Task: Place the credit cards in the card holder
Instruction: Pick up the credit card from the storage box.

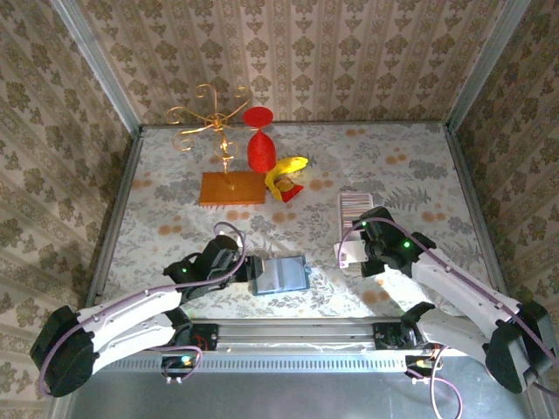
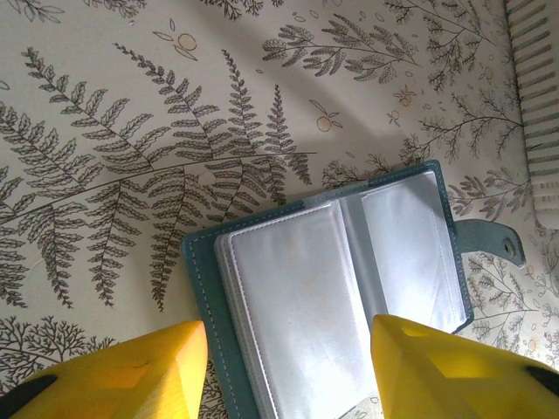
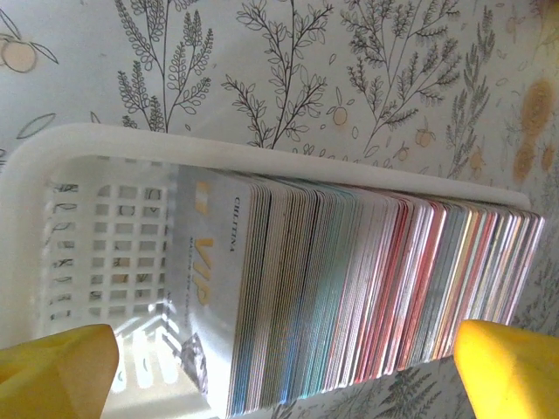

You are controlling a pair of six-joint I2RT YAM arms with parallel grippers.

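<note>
The card holder (image 1: 281, 275) is a teal wallet lying open at the near middle of the table, its clear plastic sleeves (image 2: 306, 262) facing up and empty. My left gripper (image 1: 249, 266) hovers over its left page, open (image 2: 288, 325), the yellow fingers astride the sleeves and gripping nothing. The credit cards (image 3: 349, 288) stand on edge as a thick multicoloured stack in a white lattice basket (image 3: 105, 166), with a "VIP" card at the front. That basket (image 1: 356, 209) lies at the right. My right gripper (image 1: 362, 237) is above its near end, open wide (image 3: 284, 336) across the stack.
A gold wire stand on an orange base (image 1: 231, 188), a red goblet shape (image 1: 259, 144) and a yellow toy (image 1: 288, 170) stand at the back middle. Patterned walls close in the table on three sides. The basket's end (image 2: 537, 78) shows to the right of the wallet.
</note>
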